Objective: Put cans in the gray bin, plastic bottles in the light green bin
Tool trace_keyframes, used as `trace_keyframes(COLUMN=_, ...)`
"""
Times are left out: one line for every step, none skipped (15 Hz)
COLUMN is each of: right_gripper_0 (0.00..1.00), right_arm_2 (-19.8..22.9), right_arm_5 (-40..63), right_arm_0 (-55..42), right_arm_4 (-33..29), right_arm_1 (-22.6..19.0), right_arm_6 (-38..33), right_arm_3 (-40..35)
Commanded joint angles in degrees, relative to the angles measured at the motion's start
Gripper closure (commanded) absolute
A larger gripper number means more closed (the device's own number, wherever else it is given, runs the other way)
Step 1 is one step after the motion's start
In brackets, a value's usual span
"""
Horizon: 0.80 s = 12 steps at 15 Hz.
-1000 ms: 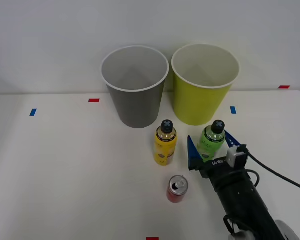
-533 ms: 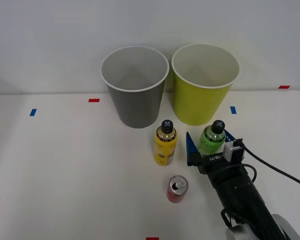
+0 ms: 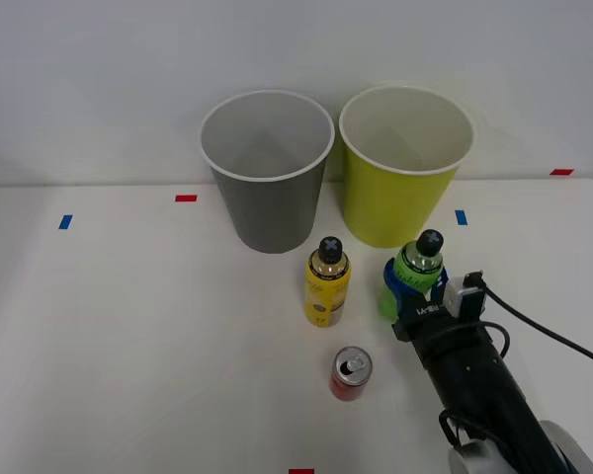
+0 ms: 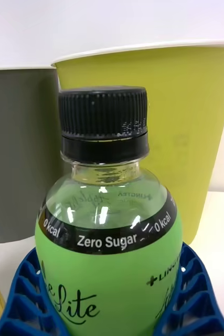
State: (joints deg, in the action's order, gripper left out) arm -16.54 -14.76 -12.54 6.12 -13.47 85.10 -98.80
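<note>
The right gripper (image 3: pixel 407 286) is clenched on the green bottle (image 3: pixel 416 274), which stands, apparently still on the white table (image 3: pixel 128 326), just before the light green bin (image 3: pixel 403 168). Blue and red tape marks (image 3: pixel 186 198) dot the table under a plain pale wall (image 3: pixel 99 69).

Glossy clear plastic green bottle (image 4: pixel 109 252) with ribbed matt black cap (image 4: pixel 102 124).
</note>
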Motion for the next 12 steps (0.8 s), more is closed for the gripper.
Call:
trace_keyframes(right_gripper_0=1.0, right_arm_2=0.3, right_arm_5=-2.0, right_arm_0=-0.2, right_arm_4=0.1, right_arm_1=-0.6, right_arm_6=-0.4, right_arm_3=0.0)
trace_keyframes(right_gripper_0=1.0, right_arm_2=0.5, right_arm_5=-3.3, right_arm_0=-1.0, right_arm_4=0.2, right_arm_1=-0.6, right_arm_6=-0.4, right_arm_3=-0.1)
trace_keyframes(right_gripper_0=1.0, right_arm_2=0.7, right_arm_5=-4.4, right_arm_0=-2.0, right_arm_4=0.5, right_arm_1=-0.5, right_arm_6=-0.5, right_arm_3=-0.1)
trace_keyframes(right_gripper_0=1.0, right_arm_2=0.9, right_arm_5=-5.2, right_arm_0=-2.8, right_arm_4=0.6, right_arm_1=-0.2, right_arm_6=-0.5, right_arm_3=0.0)
trace_keyframes(right_gripper_0=1.0, right_arm_2=0.9, right_arm_5=-5.9, right_arm_0=-3.2, right_arm_4=0.7, right_arm_1=-0.1, right_arm_6=-0.5, right_arm_3=-0.2)
trace_keyframes(right_gripper_0=1.0, right_arm_2=0.9, right_arm_5=-6.5, right_arm_0=-3.7, right_arm_4=0.7, right_arm_1=-0.1, right_arm_6=-0.4, right_arm_3=-0.5)
trace_keyframes(right_gripper_0=1.0, right_arm_2=1.1, right_arm_5=-6.8, right_arm_0=-4.6, right_arm_4=0.8, right_arm_1=-0.1, right_arm_6=-0.4, right_arm_3=-1.9)
trace_keyframes(right_gripper_0=1.0, right_arm_2=1.2, right_arm_5=-6.7, right_arm_0=-6.8, right_arm_4=0.8, right_arm_1=-0.3, right_arm_6=-0.6, right_arm_3=-6.1)
trace_keyframes(right_gripper_0=1.0, right_arm_2=1.2, right_arm_5=-6.6, right_arm_0=-8.7, right_arm_4=0.9, right_arm_1=-0.8, right_arm_6=-0.9, right_arm_3=-9.7)
trace_keyframes(right_gripper_0=1.0, right_arm_2=1.1, right_arm_5=-5.0, right_arm_0=-10.9, right_arm_4=1.3, right_arm_1=-1.7, right_arm_6=-1.5, right_arm_3=-14.3)
trace_keyframes(right_gripper_0=1.0, right_arm_2=1.1, right_arm_5=-3.3, right_arm_0=-12.2, right_arm_4=1.5, right_arm_1=-2.4, right_arm_6=-1.9, right_arm_3=-17.7)
trace_keyframes(right_gripper_0=1.0, right_arm_2=1.3, right_arm_5=-1.9, right_arm_0=-13.0, right_arm_4=2.0, right_arm_1=-2.8, right_arm_6=-2.4, right_arm_3=-20.8)
